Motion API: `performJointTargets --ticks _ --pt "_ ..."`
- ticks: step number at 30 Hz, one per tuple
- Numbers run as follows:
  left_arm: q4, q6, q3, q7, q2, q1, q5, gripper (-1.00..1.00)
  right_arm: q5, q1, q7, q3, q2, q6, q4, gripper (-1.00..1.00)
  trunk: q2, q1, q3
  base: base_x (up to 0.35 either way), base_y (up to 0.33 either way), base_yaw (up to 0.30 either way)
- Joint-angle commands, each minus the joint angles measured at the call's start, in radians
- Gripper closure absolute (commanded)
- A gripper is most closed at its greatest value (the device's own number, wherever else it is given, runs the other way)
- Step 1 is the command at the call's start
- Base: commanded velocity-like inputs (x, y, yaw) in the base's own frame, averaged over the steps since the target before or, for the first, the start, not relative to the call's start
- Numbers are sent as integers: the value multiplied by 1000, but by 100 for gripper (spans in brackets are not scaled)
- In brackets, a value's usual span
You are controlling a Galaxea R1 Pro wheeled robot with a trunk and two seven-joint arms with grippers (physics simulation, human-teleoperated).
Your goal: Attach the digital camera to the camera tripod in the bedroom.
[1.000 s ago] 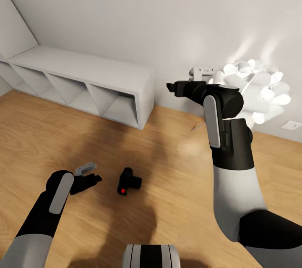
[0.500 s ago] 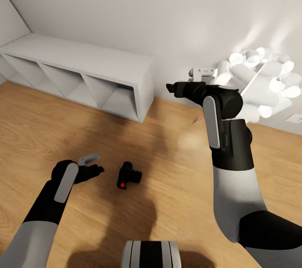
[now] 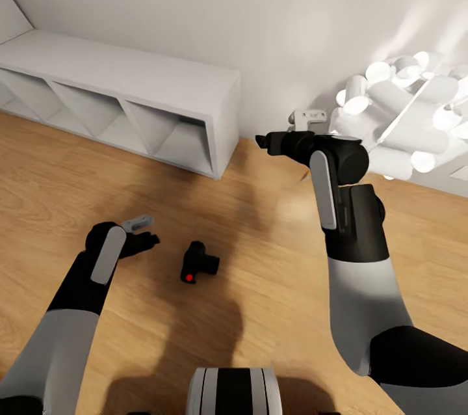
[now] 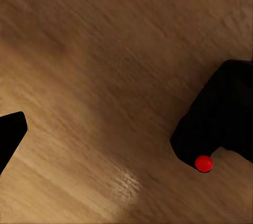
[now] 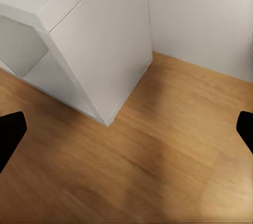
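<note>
The digital camera (image 3: 198, 261) lies on the light wood floor, a small black box with a red button (image 3: 189, 278). It appears again in the left wrist view (image 4: 221, 121), off to one side of the gripper's line. My left gripper (image 3: 147, 242) hovers low over the floor just left of the digital camera, open and holding nothing, with one black fingertip (image 4: 10, 134) at the picture's edge. My right gripper (image 3: 264, 140) is raised at chest height near the wall, open and empty, its fingertips (image 5: 10, 132) spread wide. The camera tripod is out of view.
A low white cube shelf (image 3: 130, 96) runs along the pale grey wall at the left, and its end panel (image 5: 105, 45) faces the right wrist. A white floor lamp with a cluster of glowing tubes (image 3: 403, 116) stands behind my right arm. My base (image 3: 234, 392) is at the bottom.
The whole picture has shifted, so the head or base has moved. My left arm has reached a little farther forward beside the digital camera. The right arm keeps its raised pose.
</note>
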Motion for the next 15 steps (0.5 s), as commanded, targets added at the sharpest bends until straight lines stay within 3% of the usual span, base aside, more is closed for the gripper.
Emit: performJointTargets --ticks 1,7,15 --pt "8 2 0 16 1 -14 11 -100 -4 -1 -1 0 1 4 3 -100 -1 0 -5 0 0 0" --pt "40 2 7 32 15 -63 11 -100 -6 -11 -1 -3 3 4 71 -100 -2 3 -28 0 0 0" --pt "49 2 20 37 44 -82 24 -100 -8 -47 -1 -8 4 4 168 -100 -4 7 -59 0 0 0"
